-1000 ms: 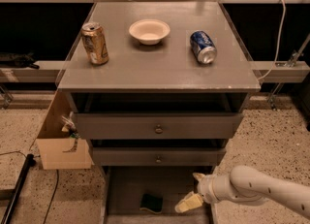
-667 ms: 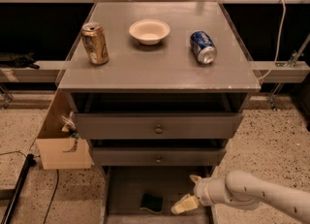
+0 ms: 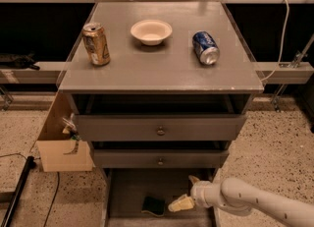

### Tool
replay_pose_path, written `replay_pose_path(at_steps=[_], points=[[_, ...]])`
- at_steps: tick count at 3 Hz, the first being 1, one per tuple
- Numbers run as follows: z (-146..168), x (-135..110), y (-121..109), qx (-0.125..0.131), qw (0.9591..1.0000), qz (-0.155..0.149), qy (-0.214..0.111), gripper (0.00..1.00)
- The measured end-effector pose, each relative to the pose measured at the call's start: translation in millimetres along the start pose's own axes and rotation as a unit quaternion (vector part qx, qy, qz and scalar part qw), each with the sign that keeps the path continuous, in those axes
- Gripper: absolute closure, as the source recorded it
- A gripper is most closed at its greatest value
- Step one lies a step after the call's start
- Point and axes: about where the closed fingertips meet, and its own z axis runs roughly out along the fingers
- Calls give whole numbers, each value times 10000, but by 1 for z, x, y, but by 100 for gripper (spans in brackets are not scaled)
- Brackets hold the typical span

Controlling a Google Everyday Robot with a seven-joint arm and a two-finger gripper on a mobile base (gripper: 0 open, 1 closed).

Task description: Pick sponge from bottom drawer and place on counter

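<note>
Fingers [image 3: 180,204] of your gripper [image 3: 188,191] stand apart and hold nothing; the lower one points left, with its tip just beside the right edge of the sponge [image 3: 153,205], and whether they touch you cannot tell. The sponge lies dark side up in the pulled-out bottom drawer [image 3: 127,191]. Your white arm [image 3: 255,204] comes in from the lower right, low over the drawer's right part. On the counter [image 3: 162,69] you count one bowl [image 3: 151,31] and two cans: a gold can [image 3: 96,43] upright, a blue can [image 3: 205,47] lying on its side.
</note>
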Motion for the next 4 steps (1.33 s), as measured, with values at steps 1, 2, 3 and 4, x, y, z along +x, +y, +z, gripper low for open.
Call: replay_pose_path(at_steps=[1, 2, 3, 4], points=[[2, 2, -1, 22, 10000, 13, -46, 0], [7, 3, 7, 85, 9989, -254, -390, 0], [40, -7, 16, 201, 9932, -654, -943, 0], [63, -15, 16, 284, 9891, -808, -1198, 0]])
